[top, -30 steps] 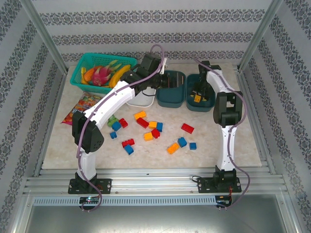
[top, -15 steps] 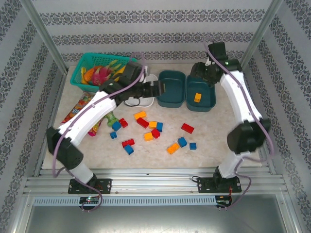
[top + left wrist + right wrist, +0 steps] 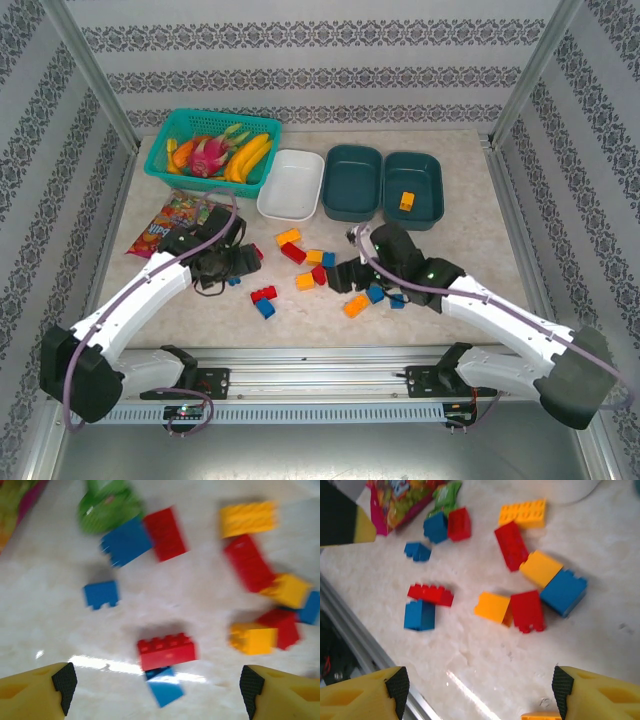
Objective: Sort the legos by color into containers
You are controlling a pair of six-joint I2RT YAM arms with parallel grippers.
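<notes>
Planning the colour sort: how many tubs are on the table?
3: white tub leftmost, teal tub in the middle, second teal tub rightmost, holding one orange lego. None looks hidden.

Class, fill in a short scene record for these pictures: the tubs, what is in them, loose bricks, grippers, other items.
White tub: looks empty
Middle teal tub: looks empty
Right teal tub: one yellow brick
Loose bricks: red, blue and yellow, scattered on the table
Left gripper: open, above the bricks
Right gripper: open, above the bricks
Other: fruit basket, snack bag
</notes>
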